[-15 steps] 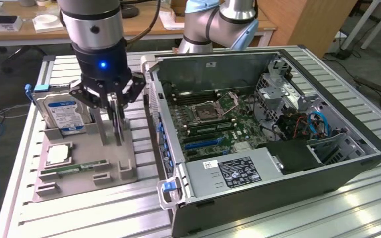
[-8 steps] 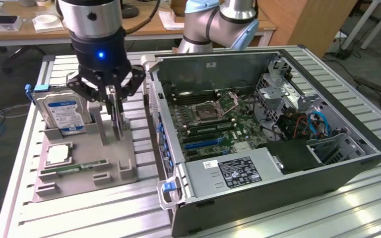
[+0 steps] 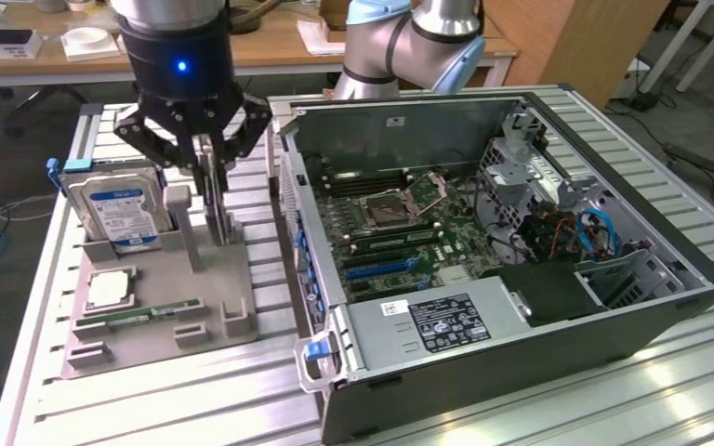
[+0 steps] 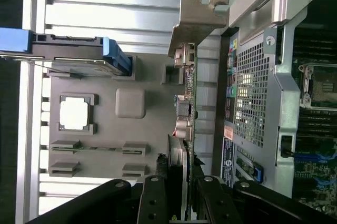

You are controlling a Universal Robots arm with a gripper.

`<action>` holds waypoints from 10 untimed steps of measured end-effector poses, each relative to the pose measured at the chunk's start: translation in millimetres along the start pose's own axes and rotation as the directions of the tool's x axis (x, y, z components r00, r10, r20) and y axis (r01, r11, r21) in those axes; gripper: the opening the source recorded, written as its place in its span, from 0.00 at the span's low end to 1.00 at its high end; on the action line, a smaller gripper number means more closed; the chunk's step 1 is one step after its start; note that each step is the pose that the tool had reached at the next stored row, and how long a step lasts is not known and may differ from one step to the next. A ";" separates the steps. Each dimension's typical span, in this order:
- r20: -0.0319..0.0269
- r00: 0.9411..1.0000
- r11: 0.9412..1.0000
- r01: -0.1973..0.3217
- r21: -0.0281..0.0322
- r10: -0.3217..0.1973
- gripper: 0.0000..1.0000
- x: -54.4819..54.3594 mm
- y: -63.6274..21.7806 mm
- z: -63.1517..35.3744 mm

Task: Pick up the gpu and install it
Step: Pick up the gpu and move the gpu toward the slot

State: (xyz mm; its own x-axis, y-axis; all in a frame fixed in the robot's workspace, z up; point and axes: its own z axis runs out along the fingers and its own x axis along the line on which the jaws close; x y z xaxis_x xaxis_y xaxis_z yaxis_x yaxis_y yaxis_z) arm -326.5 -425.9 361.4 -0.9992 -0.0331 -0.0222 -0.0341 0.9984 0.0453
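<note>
Claw [image 3: 212, 167] looks clamped on the top edge of the gpu [image 3: 218, 212], one finger on each face, about half-width rather than wide. The card hangs upright above its slot in the grey holder [image 3: 208, 293], so I'd say it's gripped and already out. The worry for me is how thin that grip is: just a narrow strip of the card's edge, with the heavy silvery bracket [image 4: 197, 19] hanging off one end, so the card could pivot or slide between the pads now it's free. If the lift isn't high enough, the card could also catch on the slot and drag the whole holder along the worktop [image 3: 146, 400], since I can't see anything pinning it down. The hard drive [image 3: 115, 209] stands just beside it on the exterior view's left, and the open case [image 3: 654, 316] is near on the other side, so a tilted card or bracket could clip either.
</note>
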 end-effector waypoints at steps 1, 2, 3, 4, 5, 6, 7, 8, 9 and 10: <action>0.000 1.000 1.000 0.000 0.000 0.000 0.27 -0.1 0.2 -3.6; 0.000 1.000 1.000 0.000 0.000 0.000 0.27 -0.2 0.3 -7.2; 0.000 1.000 1.000 0.000 0.000 0.000 0.27 -0.2 0.5 -10.9; 0.000 1.000 1.000 0.000 0.000 0.000 0.27 -0.3 0.7 -14.7; 0.000 1.000 1.000 0.000 0.000 0.000 0.27 -0.4 0.9 -18.8; 0.000 1.000 1.000 0.000 0.000 0.000 0.27 -0.5 1.1 -23.5; 0.000 1.000 1.000 0.000 0.000 0.000 0.27 -0.6 1.3 -27.5; 0.000 1.000 1.000 0.000 0.000 0.000 0.27 -0.7 1.4 -31.3; 0.000 1.000 1.000 0.000 0.000 0.000 0.27 -0.7 1.5 -34.4; 0.000 1.000 1.000 0.000 0.000 0.000 0.27 -0.8 1.7 -37.4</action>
State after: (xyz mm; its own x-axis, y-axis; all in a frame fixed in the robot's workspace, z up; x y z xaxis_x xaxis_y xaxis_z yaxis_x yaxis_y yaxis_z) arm -326.5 -425.9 398.8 -0.9992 -0.0332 -0.0221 -0.0341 0.9984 0.0453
